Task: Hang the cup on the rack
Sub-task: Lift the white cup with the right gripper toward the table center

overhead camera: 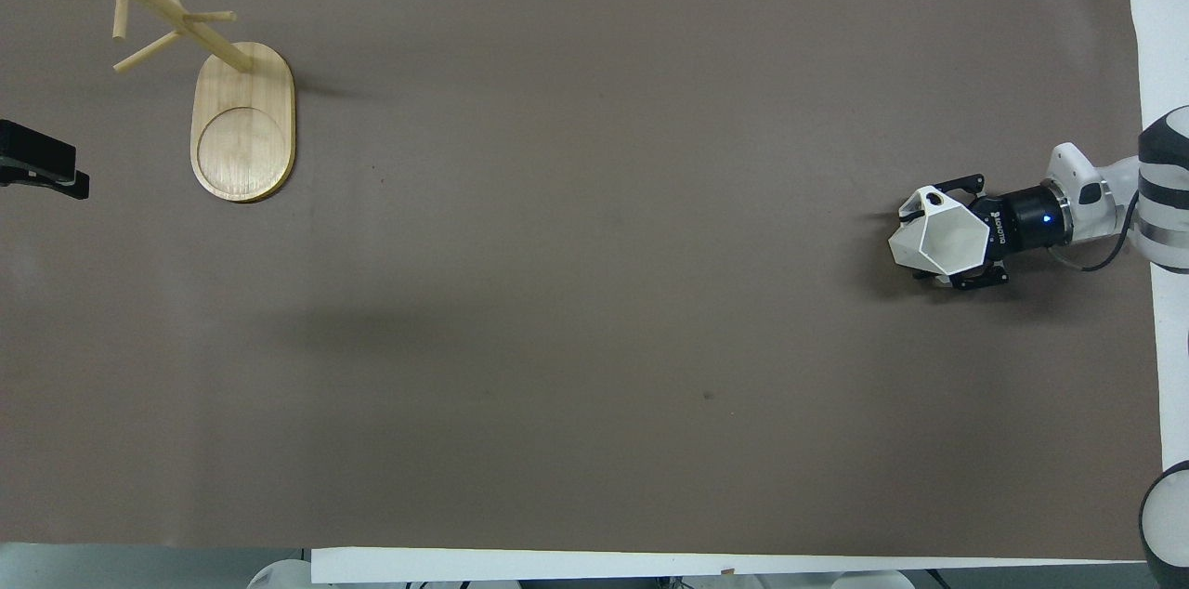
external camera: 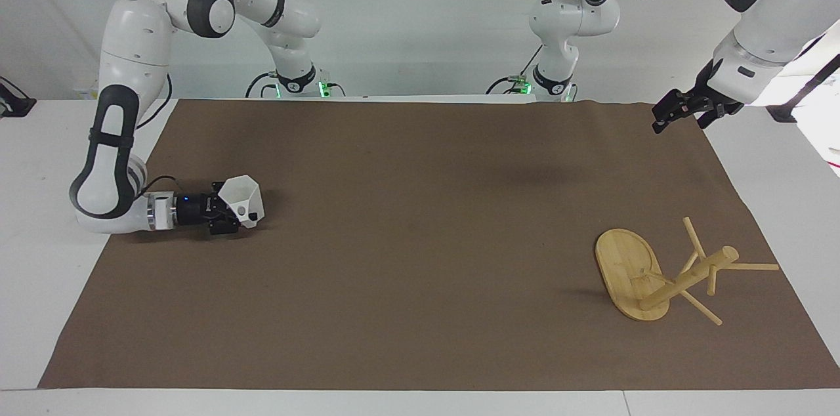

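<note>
Right claw [external camera: 231, 214] pinching cup [external camera: 243, 201] low on worktop [external camera: 420, 239], right arm's end. Rack [external camera: 663, 275] bare, well apart, left arm's end. Left claw [external camera: 679, 111] waiting, grip empty. Carrying, hanging left.

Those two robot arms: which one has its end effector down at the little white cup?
The right end effector, low over the brown mat, closes around the cup. The left end effector waits in the air, holding nothing, while the rack stands at its end.
</note>
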Controlling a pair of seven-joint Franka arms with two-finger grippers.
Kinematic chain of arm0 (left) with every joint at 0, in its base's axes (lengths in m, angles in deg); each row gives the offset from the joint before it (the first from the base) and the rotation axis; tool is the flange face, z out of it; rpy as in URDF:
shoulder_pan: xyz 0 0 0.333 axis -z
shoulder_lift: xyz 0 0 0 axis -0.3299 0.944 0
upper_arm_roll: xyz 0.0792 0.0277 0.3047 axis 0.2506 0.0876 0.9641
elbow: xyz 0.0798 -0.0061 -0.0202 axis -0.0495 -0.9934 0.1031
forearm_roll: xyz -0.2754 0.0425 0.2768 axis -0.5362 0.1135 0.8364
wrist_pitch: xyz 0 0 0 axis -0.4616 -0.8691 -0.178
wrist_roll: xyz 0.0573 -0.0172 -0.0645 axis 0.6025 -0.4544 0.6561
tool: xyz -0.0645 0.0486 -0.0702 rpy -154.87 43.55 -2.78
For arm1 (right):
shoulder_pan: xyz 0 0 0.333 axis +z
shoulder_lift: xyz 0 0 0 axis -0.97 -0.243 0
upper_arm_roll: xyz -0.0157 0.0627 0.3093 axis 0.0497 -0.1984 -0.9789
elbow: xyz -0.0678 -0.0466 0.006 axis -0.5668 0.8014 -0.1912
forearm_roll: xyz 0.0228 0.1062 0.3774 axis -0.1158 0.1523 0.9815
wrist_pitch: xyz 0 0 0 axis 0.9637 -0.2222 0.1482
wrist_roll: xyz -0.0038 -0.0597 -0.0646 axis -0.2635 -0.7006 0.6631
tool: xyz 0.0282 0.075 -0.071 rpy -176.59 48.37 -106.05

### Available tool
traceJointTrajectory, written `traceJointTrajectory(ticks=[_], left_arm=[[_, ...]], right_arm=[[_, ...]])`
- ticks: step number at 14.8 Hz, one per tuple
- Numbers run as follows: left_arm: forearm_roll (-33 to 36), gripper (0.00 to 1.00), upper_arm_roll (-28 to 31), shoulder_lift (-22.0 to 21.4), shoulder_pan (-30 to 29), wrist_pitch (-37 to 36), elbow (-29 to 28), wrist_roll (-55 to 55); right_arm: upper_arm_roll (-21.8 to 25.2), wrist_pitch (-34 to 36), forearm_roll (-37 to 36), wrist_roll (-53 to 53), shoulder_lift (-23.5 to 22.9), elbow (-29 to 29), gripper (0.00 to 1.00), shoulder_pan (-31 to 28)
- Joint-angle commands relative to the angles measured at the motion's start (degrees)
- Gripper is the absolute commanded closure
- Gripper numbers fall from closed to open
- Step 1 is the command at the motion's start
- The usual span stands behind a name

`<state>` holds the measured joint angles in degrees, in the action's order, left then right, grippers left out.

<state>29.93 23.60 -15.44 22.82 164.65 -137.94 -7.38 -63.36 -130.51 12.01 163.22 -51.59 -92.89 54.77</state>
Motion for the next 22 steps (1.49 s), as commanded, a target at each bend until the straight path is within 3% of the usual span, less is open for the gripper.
traceJointTrajectory(ticks=[1, 3, 6, 15, 19, 22], left_arm=[[1.09, 0.0, -0.22, -1.36, -0.22, 1.28, -1.79, -0.06], [1.09, 0.0, -0.22, -1.36, -0.22, 1.28, -1.79, -0.06], [1.09, 0.0, -0.31, -1.28, -0.22, 1.28, -1.79, -0.06], [1.09, 0.0, -0.31, -1.36, -0.22, 1.28, -1.79, -0.06], [1.09, 0.0, -1.36, -1.54, 3.01, 0.84, -1.44, 0.3], [0.92, 0.0, -1.71, -1.89, 6.78, 1.36, -1.96, 4.83]], right_arm=[[0.13, -4.29, 0.68, -4.69, 7.16, -1.98, 0.86, 2.87], [0.04, -5.36, 1.47, -9.43, 8.85, -1.98, 0.86, 5.68], [0.04, -9.13, 9.27, -14.81, 8.94, -2.33, 0.86, 12.79], [-0.05, -31.01, 33.09, -30.89, 9.03, -1.72, 0.85, 36.35], [-0.05, -43.66, 38.91, -31.61, 11.22, -1.8, 0.85, 47.15], [-0.23, -47.8, 40.92, -31.61, 11.22, -1.8, 0.85, 51.47]])
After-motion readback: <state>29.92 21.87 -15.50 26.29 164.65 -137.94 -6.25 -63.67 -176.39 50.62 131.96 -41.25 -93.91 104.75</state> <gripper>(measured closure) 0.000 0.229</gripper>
